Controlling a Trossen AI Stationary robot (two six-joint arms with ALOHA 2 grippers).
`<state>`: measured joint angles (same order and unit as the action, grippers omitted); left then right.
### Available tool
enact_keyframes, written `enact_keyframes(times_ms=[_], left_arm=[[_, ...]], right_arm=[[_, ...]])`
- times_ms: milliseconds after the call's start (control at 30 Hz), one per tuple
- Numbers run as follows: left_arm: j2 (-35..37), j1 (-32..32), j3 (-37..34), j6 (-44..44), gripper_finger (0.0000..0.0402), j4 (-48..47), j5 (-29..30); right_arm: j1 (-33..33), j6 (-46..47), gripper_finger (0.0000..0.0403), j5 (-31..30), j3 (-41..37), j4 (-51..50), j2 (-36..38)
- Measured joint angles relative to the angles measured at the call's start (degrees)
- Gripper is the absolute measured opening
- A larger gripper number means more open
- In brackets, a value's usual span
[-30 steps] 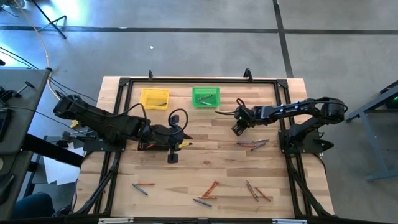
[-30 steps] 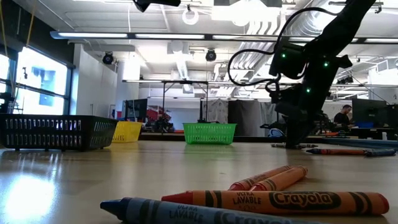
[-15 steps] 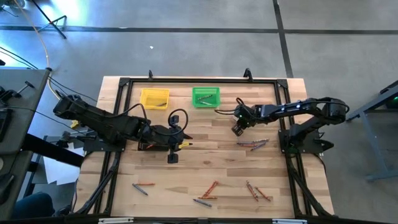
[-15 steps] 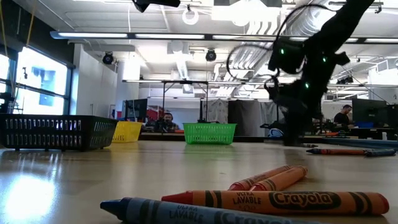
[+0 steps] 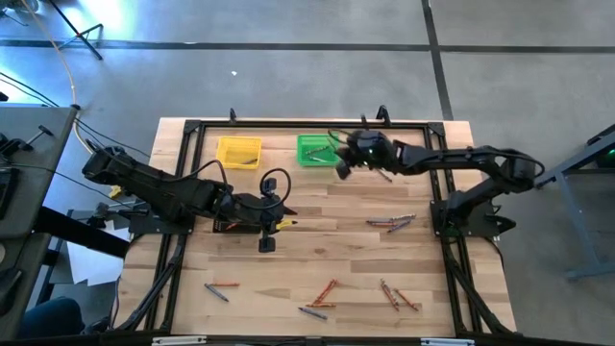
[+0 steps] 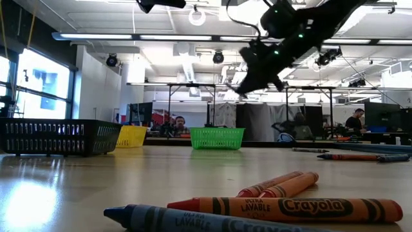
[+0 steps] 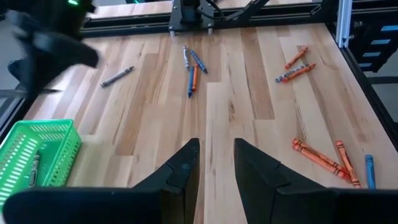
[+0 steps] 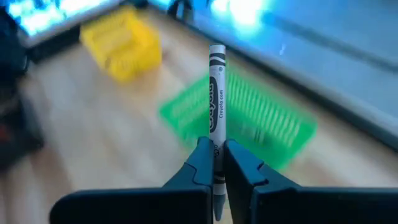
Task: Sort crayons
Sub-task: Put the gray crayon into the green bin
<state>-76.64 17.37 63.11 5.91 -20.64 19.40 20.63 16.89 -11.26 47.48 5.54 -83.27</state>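
The right pincer was clamped on a grey crayon, its fingers pressed to the stick's lower part so that most of the crayon stuck out ahead of them. In the high view that pincer hung above the table at the right edge of the green bin, in the upper middle of the frame; in the low view it showed high in the upper middle, well above the table top. The yellow bin sat just left of the green one.

The left pincer had its fingers apart with nothing between them. In the high view it waited left of centre, beside the black bin, which the arm mostly covered from above.

The rest of the crayons lay loose on the table: a small cluster right of centre, a pair at the lower left, a few at the lower middle and more at the lower right. One dark crayon lay inside the green bin at the lower left of the left wrist view. Nearest the low camera lay an orange crayon, a blue one and two more orange ones.

Beyond the table a person sat far off.
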Motion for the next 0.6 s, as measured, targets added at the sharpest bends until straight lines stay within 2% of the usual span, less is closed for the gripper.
enact_keyframes(times_ms=[167, 400, 600], left_arm=[[0.0, 0.0, 0.0, 0.0, 0.0085, -1.5, 0.5], [0.0, 0.0, 0.0, 0.0, 0.0085, -2.9, 0.9], [0.0, 0.0, 0.0, 1.1, 0.0085, -5.0, 1.0]], right_arm=[[2.4, -0.9, 0.0006, -1.4, 2.9, 6.0, -6.7], [5.3, -0.3, 0.0006, 0.9, 8.7, 5.9, -19.2], [5.6, -0.9, 0.0007, 3.0, 12.9, 5.7, -24.1]])
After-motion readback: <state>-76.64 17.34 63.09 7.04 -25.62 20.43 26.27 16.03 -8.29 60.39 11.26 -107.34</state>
